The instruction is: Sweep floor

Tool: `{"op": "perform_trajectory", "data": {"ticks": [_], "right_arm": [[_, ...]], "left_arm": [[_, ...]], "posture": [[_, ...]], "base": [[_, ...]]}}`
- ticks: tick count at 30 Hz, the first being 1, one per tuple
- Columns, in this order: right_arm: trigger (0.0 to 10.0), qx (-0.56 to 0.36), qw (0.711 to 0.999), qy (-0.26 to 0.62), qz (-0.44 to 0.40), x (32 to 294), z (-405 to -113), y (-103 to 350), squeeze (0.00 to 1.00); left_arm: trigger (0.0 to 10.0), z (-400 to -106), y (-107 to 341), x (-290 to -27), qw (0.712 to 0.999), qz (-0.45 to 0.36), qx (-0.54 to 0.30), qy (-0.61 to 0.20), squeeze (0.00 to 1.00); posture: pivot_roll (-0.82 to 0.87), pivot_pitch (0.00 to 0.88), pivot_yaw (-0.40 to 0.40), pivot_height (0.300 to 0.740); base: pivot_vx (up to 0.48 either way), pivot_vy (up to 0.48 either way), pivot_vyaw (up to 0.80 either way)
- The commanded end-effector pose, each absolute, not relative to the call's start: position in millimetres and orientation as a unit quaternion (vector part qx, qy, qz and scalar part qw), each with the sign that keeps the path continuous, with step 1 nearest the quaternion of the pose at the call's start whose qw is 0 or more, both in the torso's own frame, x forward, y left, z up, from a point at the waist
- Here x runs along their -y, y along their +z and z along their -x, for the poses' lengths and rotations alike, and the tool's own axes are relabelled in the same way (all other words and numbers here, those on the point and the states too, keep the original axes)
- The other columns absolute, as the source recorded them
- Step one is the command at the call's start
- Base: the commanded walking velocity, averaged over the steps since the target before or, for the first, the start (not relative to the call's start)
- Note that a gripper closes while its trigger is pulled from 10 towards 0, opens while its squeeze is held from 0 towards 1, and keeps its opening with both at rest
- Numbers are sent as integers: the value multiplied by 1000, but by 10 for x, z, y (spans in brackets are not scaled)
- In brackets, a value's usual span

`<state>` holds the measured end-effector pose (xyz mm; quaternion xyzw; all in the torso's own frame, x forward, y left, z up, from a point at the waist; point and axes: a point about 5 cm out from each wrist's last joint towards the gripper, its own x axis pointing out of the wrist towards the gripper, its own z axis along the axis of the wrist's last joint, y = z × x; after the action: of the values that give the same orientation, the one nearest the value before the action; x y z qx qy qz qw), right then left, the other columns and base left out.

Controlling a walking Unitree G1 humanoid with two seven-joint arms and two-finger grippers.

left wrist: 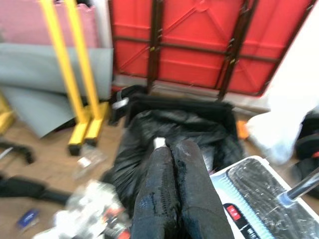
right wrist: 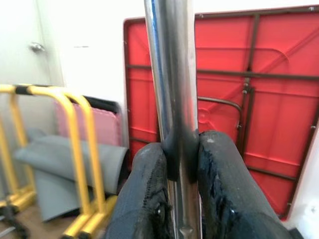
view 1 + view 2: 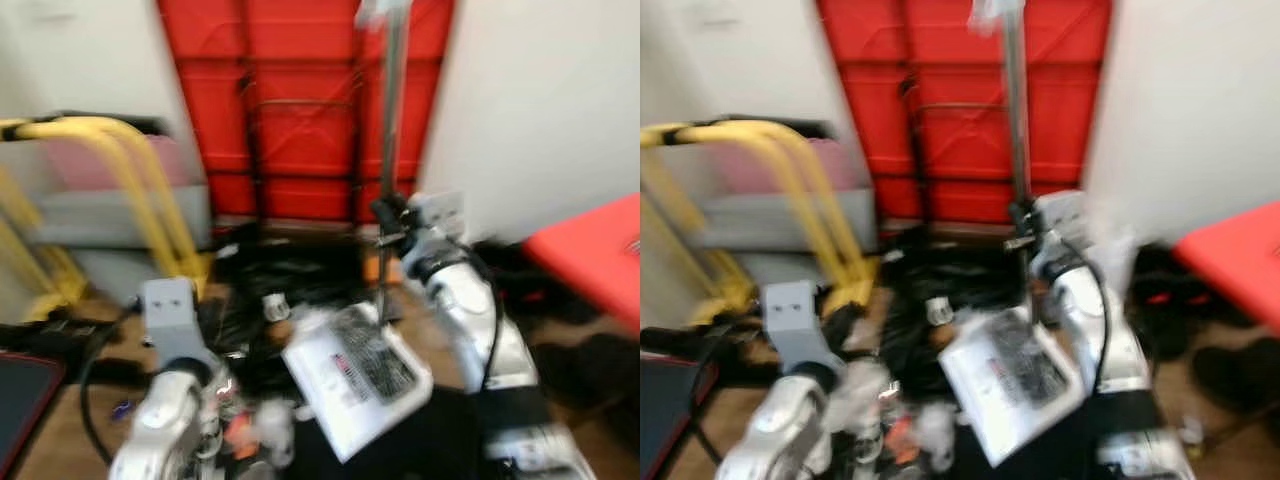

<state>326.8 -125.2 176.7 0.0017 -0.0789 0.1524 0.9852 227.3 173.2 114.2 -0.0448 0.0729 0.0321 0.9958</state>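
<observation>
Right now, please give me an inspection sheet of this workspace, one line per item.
Surface: brown wooden floor, partly covered.
Job's things: metal pole upright; white dustpan at its foot.
Clutter: black bag, small litter on the floor.
Grippers: right gripper shut on the metal pole; left gripper shut, holding nothing, above the bag.
Cables: black cable near the left arm.
Surroundings: folded red table against the wall, yellow frame, grey mat.

A folded red table [image 3: 300, 110] leans against the wall behind a crumpled black plastic bag [image 1: 169, 134]. Left of it stand 2 yellow tubular rails [image 3: 140, 190]. A white dustpan [image 3: 355, 375], apparently, lies before the bag.
</observation>
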Motion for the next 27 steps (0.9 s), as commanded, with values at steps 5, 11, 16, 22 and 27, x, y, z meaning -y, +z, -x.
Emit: {"op": "perform_trajectory", "data": {"ticks": [5,11,16,22,27], "right_arm": [[10000,124,982,144,1,1263,-3278,1975,0],[10000,113,987,109,21,1300,-3325,1958,0],[10000,106,989,102,25,1306,-3338,1946,0],[10000,103,989,99,26,1304,-3337,1935,0],[10000,101,991,89,27,1317,-3349,1932,0]], "left_arm": [[10000,-2301,1176,-1704,997,43,-68,3,0],[10000,-2297,1202,-1730,997,45,-55,10,0],[10000,-2296,1224,-1726,998,35,-49,7,0],[10000,-2287,1235,-1723,999,31,-44,1,0],[10000,-2278,1234,-1723,999,31,-44,1,0]], "posture": [[-25,0,-20,740],[-24,0,-22,740],[-25,0,-21,740],[-25,0,-22,740],[-25,0,-22,740]], "base": [[-298,0,0],[-95,0,0],[0,0,0],[0,0,0],[0,0,0]]}}
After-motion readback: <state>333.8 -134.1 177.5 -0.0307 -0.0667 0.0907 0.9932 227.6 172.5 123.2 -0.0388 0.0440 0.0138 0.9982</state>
